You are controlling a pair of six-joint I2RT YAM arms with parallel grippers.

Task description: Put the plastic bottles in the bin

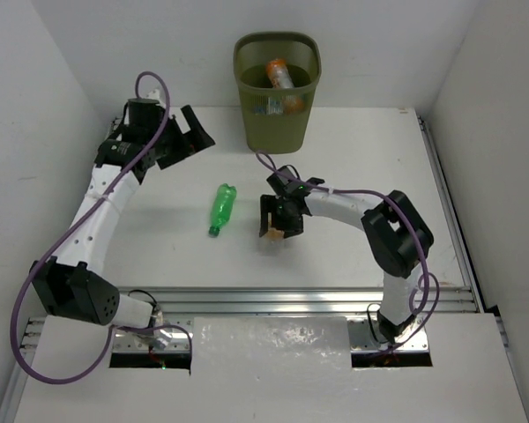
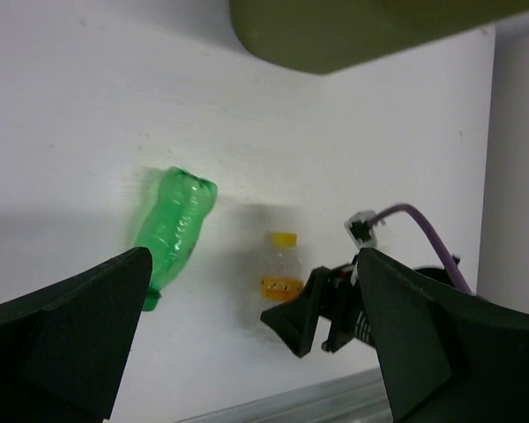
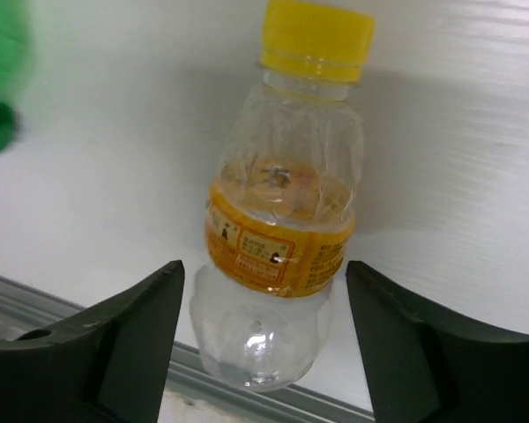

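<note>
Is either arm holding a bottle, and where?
Nothing is held, it seems. The right end effector is open around the lower body of the yellow-capped bottle; the left end effector is open, empty.

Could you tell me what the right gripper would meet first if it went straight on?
Most likely the yellow-capped bottle, straight ahead between the right gripper's open fingers; how much gap remains is unclear.

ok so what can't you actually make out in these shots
bin contents: top external, its wall hides how many lie under the orange bottle.
yellow-capped bottle: top external, nearly all under the right gripper.
green bottle: right wrist, blurred, cut by the left edge.
</note>
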